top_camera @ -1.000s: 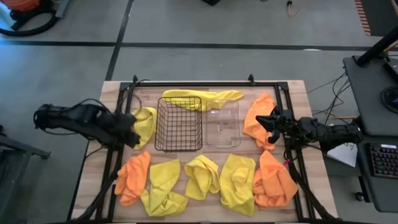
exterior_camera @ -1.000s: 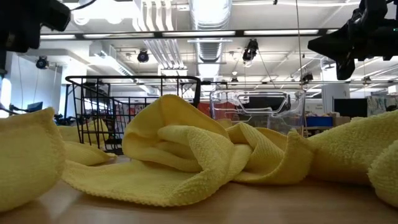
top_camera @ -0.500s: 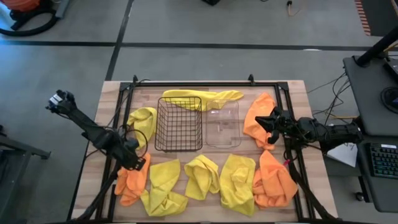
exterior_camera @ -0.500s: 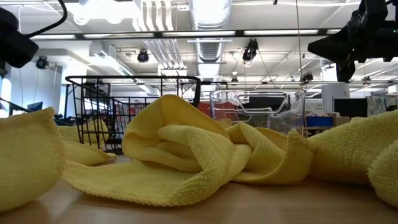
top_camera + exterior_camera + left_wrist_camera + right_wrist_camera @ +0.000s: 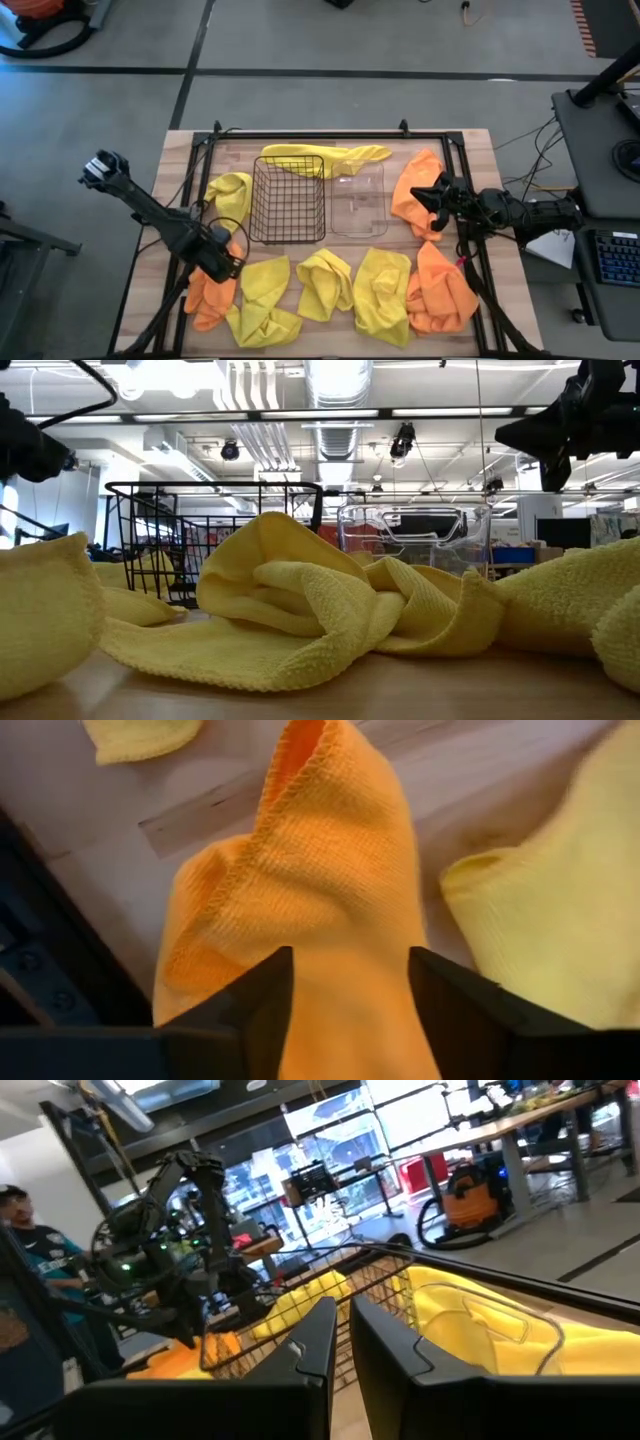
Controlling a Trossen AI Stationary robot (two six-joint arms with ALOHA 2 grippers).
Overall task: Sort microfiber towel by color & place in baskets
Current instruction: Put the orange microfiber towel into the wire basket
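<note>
On table (image 5: 470, 150): five yellow towels (image 5: 377, 289), three orange (image 5: 438, 291), two baskets (image 5: 288, 199).

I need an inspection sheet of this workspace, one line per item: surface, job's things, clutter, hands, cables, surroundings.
Surface: wooden table inside a black frame.
Job's things: black wire basket and clear plastic bin, both empty; yellow towels and orange towels lie around them.
Clutter: nothing seen.
Hands: left hand open over the orange towel at the table's near left; right hand shut, over the orange cloth at the right edge.
Cables: black cables on the floor at right.
Surroundings: a person in the room beyond.
</note>
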